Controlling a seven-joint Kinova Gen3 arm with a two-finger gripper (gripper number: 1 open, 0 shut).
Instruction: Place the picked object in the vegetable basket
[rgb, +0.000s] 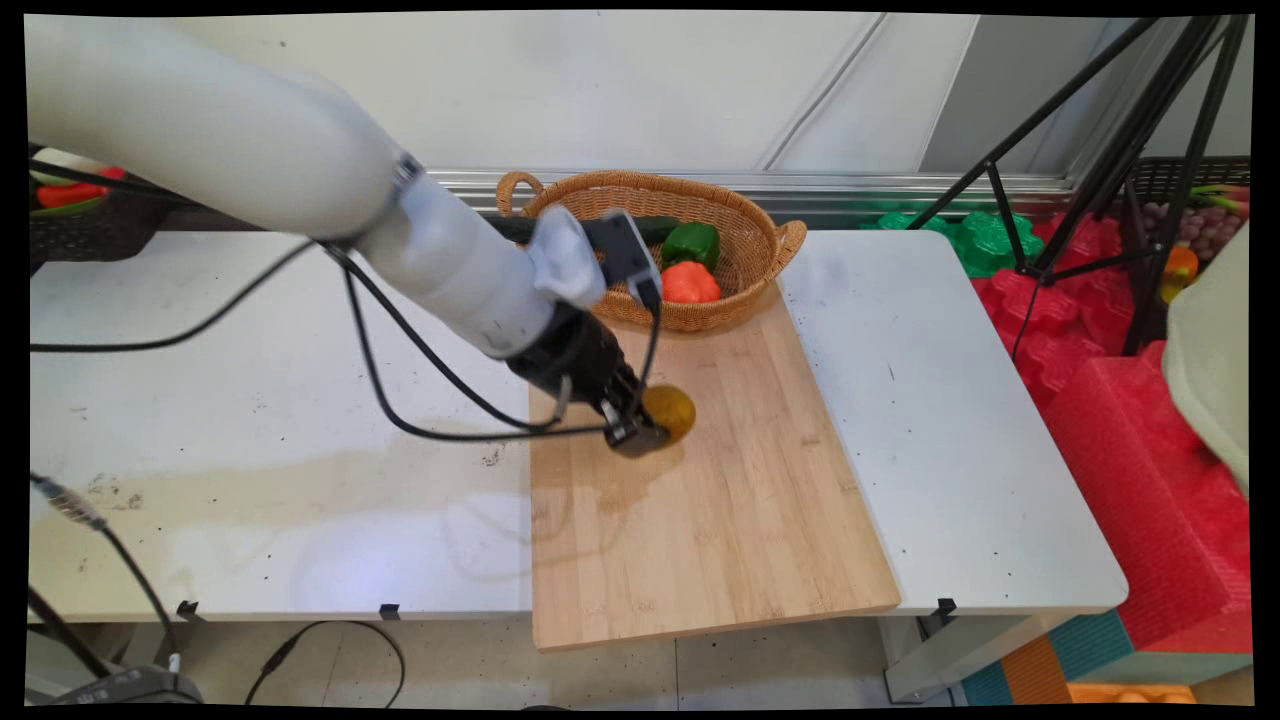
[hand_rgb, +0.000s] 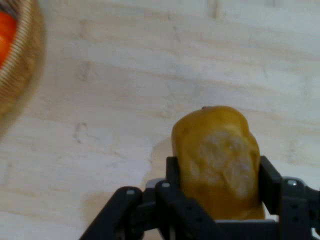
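Cables (rgb: 420, 390): you have black leads hanging behind the fingers, looping low over the white table (rgb: 250, 420); they could drag or snag if the arm swings wide.
Gripper (rgb: 655, 425): your fingers are clamped on the yellow pepper (rgb: 672, 410), one on each flank, as the hand view shows.
Yellow pepper: it sits between the fingers (hand_rgb: 172, 172), its tip jutting past them toward the cutting board (rgb: 720, 500), low over the wood or touching it; you cannot tell which.
Slip risk: the skin looks smooth and rounded, so in my judgement it could squirt out if the squeeze is uneven.
Basket (rgb: 750, 290): it lies beyond the fingertips, holding a green pepper (rgb: 692, 242) and an orange pepper (rgb: 690, 283); a low pass could clip its rim.
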